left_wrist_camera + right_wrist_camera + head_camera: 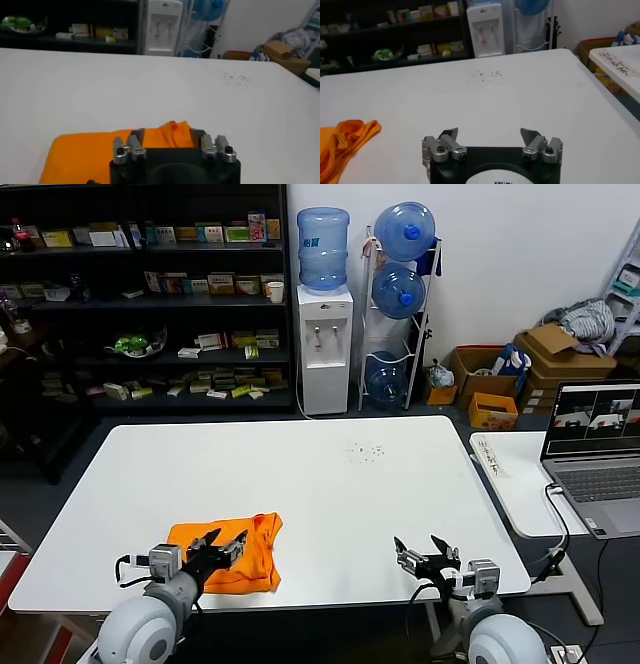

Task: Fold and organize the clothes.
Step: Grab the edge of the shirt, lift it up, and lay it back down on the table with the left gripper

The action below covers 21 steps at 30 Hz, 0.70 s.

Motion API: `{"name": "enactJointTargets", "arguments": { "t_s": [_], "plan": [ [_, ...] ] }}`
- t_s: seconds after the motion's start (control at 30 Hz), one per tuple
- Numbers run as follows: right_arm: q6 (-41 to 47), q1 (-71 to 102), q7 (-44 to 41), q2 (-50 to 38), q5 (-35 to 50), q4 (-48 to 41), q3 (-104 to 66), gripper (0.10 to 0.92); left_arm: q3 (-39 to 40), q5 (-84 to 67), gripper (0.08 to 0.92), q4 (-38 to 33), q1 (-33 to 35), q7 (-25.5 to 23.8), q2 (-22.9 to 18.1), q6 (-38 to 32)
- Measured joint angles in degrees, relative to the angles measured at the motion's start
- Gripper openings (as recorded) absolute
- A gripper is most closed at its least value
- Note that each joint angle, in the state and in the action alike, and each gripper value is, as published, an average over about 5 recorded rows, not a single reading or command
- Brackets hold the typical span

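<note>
The orange T-shirt [232, 556] lies folded into a compact bundle on the white table [330, 484] near the front left edge. It also shows in the left wrist view [90, 150] and at the edge of the right wrist view [340, 142]. My left gripper [222, 545] is open and hovers just over the shirt's near part, holding nothing. In the left wrist view its fingers [135, 140] stand wide apart with the cloth between and beyond them. My right gripper [422, 550] is open and empty above bare table at the front right, well apart from the shirt.
A second white table with a laptop [596, 446] stands to the right. Shelves [150, 294], a water dispenser [324, 344] and a bottle rack [400, 294] stand behind the table. A few dark specks [366, 450] mark the tabletop.
</note>
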<state>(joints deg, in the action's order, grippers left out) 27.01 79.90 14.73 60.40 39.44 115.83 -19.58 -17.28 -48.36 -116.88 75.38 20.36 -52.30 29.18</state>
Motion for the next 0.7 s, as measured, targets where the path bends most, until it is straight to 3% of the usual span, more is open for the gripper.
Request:
{"name": "enactJointTargets", "arguments": {
  "t_s": [0.2, 0.47, 0.7],
  "plan": [
    [-0.15, 0.39, -0.09, 0.0, -0.06, 0.24, -0.11, 0.823, -4.39, -1.2, 0.812, 3.57, 1.0, -5.39, 4.2, -0.17],
    [-0.16, 0.78, -0.18, 0.11, -0.07, 0.29, -0.4, 0.823, -6.46, -2.59, 0.823, 13.25, -0.06, -14.57, 9.5, -0.03],
    [-0.09, 1.01, -0.24, -0.1, -0.02, 0.18, -0.59, 0.823, -7.34, -3.55, 0.823, 19.63, -1.34, -18.66, 10.99, 0.03]
  ]
}}
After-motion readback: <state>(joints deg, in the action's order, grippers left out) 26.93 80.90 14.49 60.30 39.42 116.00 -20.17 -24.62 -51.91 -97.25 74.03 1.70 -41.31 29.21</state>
